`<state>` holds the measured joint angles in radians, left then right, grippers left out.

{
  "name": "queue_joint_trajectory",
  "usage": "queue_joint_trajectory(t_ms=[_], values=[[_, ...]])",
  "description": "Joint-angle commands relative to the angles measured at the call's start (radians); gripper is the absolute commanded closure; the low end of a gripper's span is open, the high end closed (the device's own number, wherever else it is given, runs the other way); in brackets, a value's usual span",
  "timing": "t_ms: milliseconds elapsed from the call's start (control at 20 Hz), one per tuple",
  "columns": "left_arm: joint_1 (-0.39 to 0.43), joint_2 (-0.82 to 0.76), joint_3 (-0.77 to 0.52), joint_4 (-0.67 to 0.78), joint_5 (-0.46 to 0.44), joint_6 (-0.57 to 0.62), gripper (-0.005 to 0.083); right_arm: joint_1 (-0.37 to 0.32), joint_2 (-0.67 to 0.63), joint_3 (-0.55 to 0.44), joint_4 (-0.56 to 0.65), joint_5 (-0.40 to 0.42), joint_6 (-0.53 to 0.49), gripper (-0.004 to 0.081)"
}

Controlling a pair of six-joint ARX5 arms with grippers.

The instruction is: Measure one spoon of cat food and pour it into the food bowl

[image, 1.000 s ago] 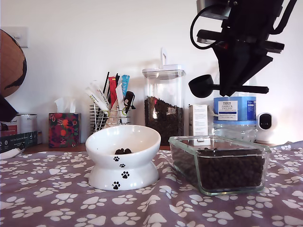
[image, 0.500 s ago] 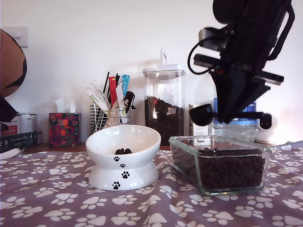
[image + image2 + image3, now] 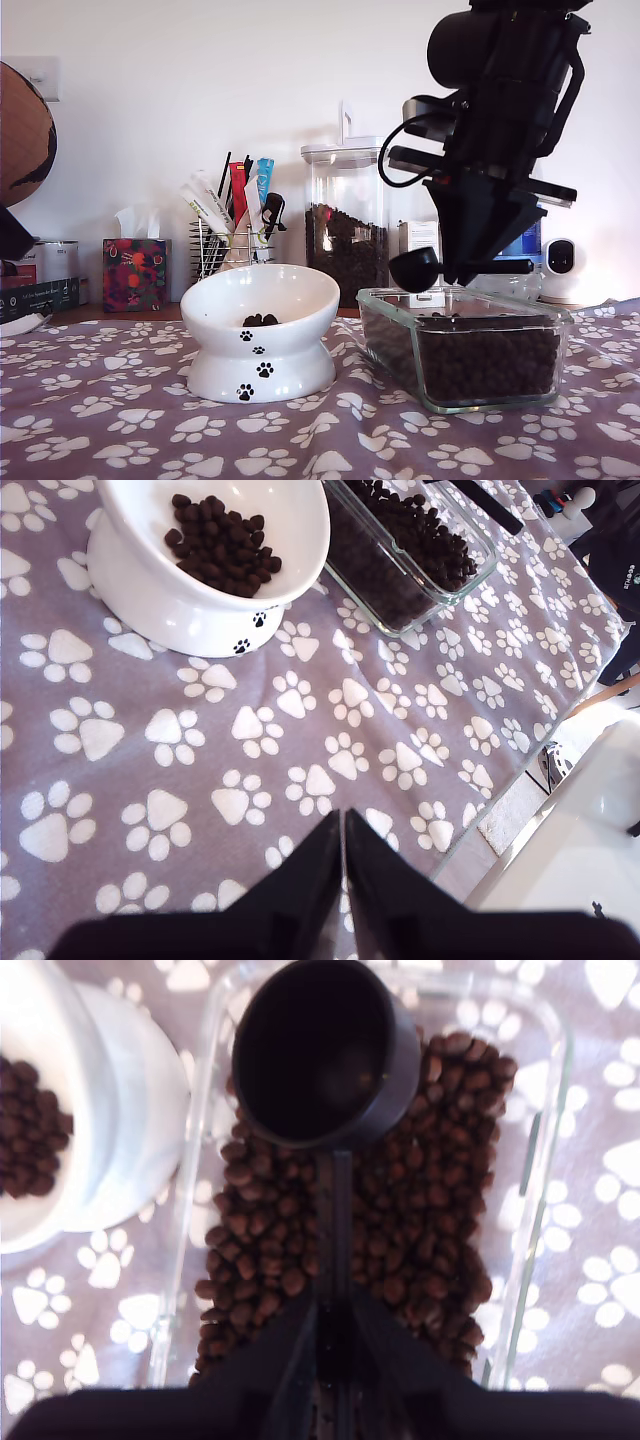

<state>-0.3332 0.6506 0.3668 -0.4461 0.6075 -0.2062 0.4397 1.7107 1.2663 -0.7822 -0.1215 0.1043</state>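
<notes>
Gripping the spoon (image 3: 325, 1055) by its flat handle, my second gripper (image 3: 330, 1335) hangs just above the clear glass dish (image 3: 390, 330) at the exterior view's right, with the empty cup over the cat food (image 3: 420, 1210) heaped inside. You will find my first gripper (image 3: 343, 865) pressed together on nothing, high over the near part of the cloth. Item: the food bowl (image 3: 262, 345), white with black paw prints, just beside the dish toward the exterior view's left, a small pile of kibble in it. Item: the tablecloth (image 3: 120, 420), grey-purple with white paw prints, covering the whole surface. Item, along the back: a tall lidded jar (image 3: 346, 220) of kibble, a wire rack (image 3: 225, 250) of sachets and sticks, a floral tissue box (image 3: 134, 272), a blue-labelled water bottle (image 3: 528, 245), and a plain white wall (image 3: 150, 90).
</notes>
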Motion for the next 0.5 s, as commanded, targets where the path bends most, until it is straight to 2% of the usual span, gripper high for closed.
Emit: queue_joint_trajectory(t_ms=[0, 200, 450], values=[[-0.003, 0.004, -0.003, 0.003, 0.000, 0.005, 0.0792, -0.006, 0.052, 0.000, -0.017, -0.003, 0.002, 0.0783], [-0.003, 0.004, -0.003, 0.000, 0.000, 0.005, 0.0792, -0.013, 0.071, 0.000, -0.064, -0.003, 0.002, 0.0782], [-0.003, 0.004, -0.003, -0.001, 0.000, 0.005, 0.0793, -0.018, 0.071, 0.000, -0.060, -0.003, 0.001, 0.0781]])
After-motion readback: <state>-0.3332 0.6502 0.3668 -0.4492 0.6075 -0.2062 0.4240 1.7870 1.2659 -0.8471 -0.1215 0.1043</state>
